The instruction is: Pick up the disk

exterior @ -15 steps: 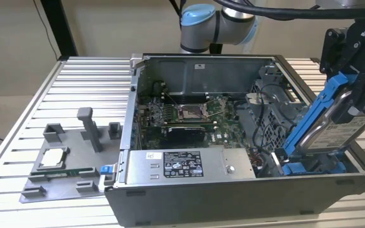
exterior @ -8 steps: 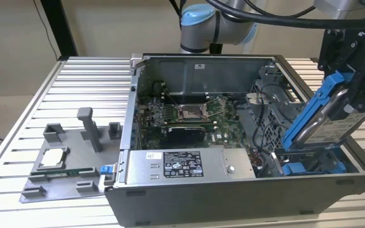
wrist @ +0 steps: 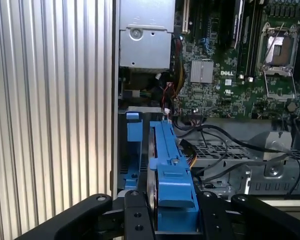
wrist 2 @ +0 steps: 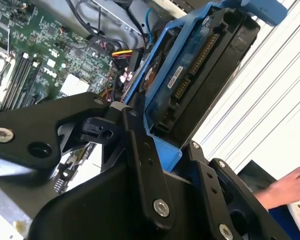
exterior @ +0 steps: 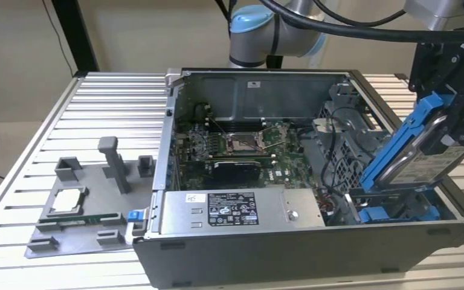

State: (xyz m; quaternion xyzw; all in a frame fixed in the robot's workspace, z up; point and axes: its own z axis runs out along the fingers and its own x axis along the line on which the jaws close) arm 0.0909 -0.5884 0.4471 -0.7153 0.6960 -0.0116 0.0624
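The disk is a silver-grey drive in a blue plastic bracket. It stands tilted on edge above the drive bay at the exterior view's right end of the open computer case. My gripper is shut on its upper end. In the second wrist view the disk sits between the black fingers, with its connector end showing. In the first wrist view the blue bracket runs away from the gripper toward the motherboard.
Inside the case lie the motherboard, a long grey box with a sticker and loose cables. A grey fixture holding a small silver chip sits on the slatted table. A person's hand is near the table.
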